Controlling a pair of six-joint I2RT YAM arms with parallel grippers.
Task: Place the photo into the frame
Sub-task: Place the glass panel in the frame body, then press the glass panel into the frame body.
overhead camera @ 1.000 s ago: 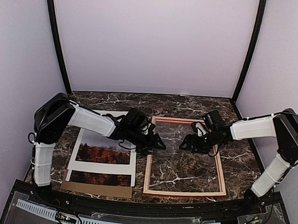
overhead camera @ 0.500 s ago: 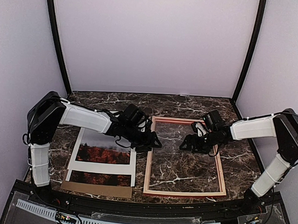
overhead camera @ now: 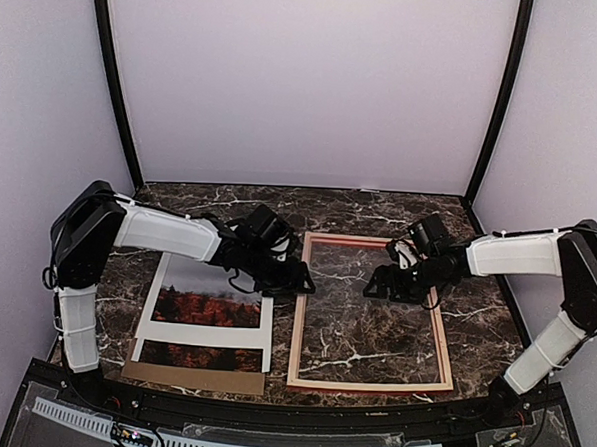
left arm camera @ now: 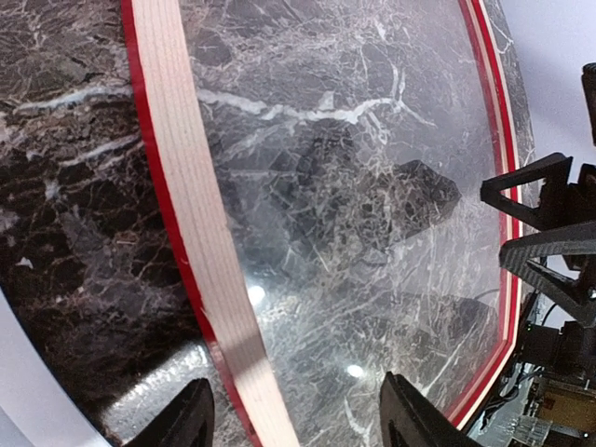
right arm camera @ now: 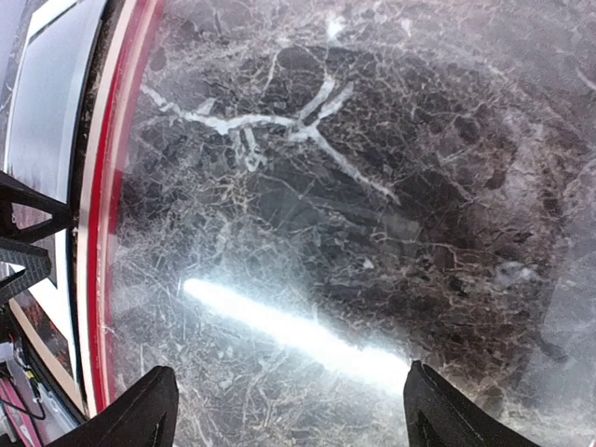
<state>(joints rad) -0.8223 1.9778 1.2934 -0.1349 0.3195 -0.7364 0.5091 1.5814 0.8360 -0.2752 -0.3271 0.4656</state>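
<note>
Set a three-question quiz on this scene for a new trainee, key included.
1. True or false: the frame lies flat with its pale wooden side up.
2. Where is the photo? A) inside the frame; B) left of the frame, showing through the white mat's cut-out; C) leaning on the back wall.
3. Fill in: the left gripper and right gripper, both over the frame, have their jaws ____.
Key: 1 true; 2 B; 3 open.
</note>
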